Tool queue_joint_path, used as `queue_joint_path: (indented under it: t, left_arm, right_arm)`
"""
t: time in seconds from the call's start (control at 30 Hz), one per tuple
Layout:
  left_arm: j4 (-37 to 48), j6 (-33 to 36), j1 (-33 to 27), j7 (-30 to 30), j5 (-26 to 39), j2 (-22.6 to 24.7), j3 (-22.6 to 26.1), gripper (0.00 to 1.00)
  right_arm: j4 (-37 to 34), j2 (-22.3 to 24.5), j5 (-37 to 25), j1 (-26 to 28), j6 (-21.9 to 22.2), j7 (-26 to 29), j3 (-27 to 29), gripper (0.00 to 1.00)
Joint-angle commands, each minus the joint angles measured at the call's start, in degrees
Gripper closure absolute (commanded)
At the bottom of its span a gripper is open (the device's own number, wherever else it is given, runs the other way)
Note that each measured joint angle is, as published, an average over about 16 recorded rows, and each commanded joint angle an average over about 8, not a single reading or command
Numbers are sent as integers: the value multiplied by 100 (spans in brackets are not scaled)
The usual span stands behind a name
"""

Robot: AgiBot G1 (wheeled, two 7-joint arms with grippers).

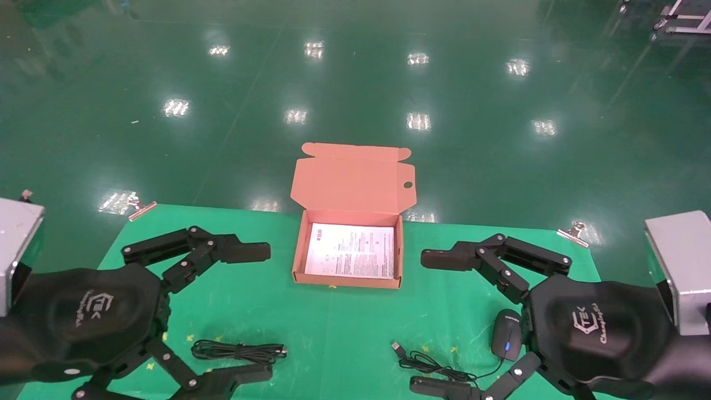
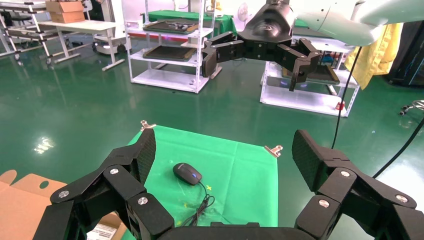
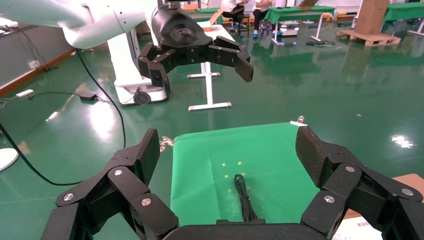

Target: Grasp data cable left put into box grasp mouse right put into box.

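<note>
The box [image 1: 348,276] sits open mid-table [image 1: 333,328] with items on both sides. The left tool [image 1: 253,311] hangs spread above the data cable [image 1: 239,351]; the right tool [image 1: 430,322] hangs spread beside the mouse [image 1: 506,334], whose cord's plug end is visible

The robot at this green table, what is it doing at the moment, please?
Nothing is held yet. The pink box lies open at the middle of the table, only a printed sheet inside. The left end effector hangs open above the data cable. The right end effector hangs open beside the mouse, whose cord trails loose. Both items lie outside the box.
</note>
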Motion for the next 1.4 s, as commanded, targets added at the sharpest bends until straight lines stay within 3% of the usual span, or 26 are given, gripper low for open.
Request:
queue_joint_path:
  t: [0.03, 0.63, 0.83, 1.1, 1.4]
  left_arm:
    - [0, 0, 0, 0, 0, 0, 0, 0]
    - [-21, 13, -33, -22, 71, 11, 46, 0]
    - [24, 52, -188, -180, 356, 107, 254, 0]
    - [175, 227, -736, -394, 1453, 282, 823, 0]
    - [159, 363, -1650, -303, 3457, 646, 1761, 0]
  right_arm:
    - [0, 0, 0, 0, 0, 0, 0, 0]
    - [0, 4, -6, 2, -9, -11, 0, 0]
    - [71, 106, -318, 113, -111, -59, -102, 0]
    - [304, 149, -1517, 870, -402, -63, -740, 0]
    - [332, -109, -3110, 2009, -495, -461, -2299, 0]
